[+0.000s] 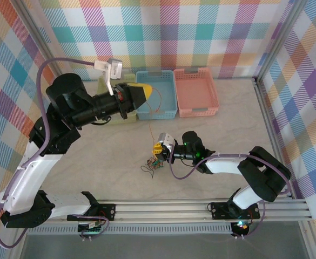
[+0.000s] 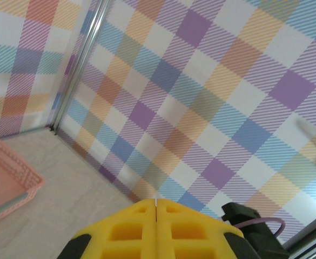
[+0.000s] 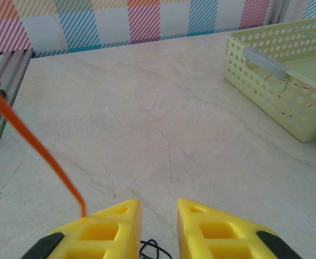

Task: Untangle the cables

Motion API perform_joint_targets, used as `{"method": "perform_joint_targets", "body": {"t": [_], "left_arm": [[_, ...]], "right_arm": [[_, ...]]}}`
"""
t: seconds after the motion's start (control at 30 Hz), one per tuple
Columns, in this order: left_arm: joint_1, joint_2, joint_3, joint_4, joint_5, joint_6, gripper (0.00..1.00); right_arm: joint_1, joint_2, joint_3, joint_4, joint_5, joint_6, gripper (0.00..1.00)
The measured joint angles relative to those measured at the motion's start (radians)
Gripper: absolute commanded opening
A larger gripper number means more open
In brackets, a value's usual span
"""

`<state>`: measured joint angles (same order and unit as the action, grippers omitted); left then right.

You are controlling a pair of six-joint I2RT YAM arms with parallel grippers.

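Top external: left gripper (image 1: 147, 91) raised, jaws together; right gripper (image 1: 156, 150) low, slightly parted, over cables (image 1: 152, 164).

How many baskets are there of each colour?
blue basket: 1
pink basket: 1
yellow-green basket: 1
Total: 3 baskets

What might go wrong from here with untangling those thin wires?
The slightly parted right gripper sits by the small tangle of thin coloured wires; closing could pinch the black loop and the orange strand together, dragging the whole clump. The shut left gripper hangs above the blue plastic basket; the curved orange wire there might snag its rim.
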<state>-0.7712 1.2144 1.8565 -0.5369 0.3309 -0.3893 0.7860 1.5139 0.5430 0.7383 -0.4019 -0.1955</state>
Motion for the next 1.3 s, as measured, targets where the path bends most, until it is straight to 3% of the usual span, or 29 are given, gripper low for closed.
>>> {"method": "perform_joint_targets", "body": {"t": [0.5, 0.7, 1.07, 1.3], "left_arm": [[0.0, 0.207, 0.388, -0.027, 0.063, -0.069, 0.0], [0.0, 0.239, 0.399, -0.052, 0.069, -0.07, 0.0], [0.001, 0.237, 0.352, -0.094, 0.023, -0.035, 0.0], [0.015, 0.268, 0.389, -0.121, -0.011, -0.01, 0.0]], "right_arm": [[0.0, 0.0, 0.0, -0.007, 0.048, 0.0, 0.29], [0.0, -0.02, -0.011, -0.006, 0.111, 0.003, 0.31], [-0.021, -0.345, -0.08, -0.065, 0.246, -0.007, 0.51], [-0.024, -0.474, -0.11, -0.14, 0.253, -0.042, 0.52]]}}
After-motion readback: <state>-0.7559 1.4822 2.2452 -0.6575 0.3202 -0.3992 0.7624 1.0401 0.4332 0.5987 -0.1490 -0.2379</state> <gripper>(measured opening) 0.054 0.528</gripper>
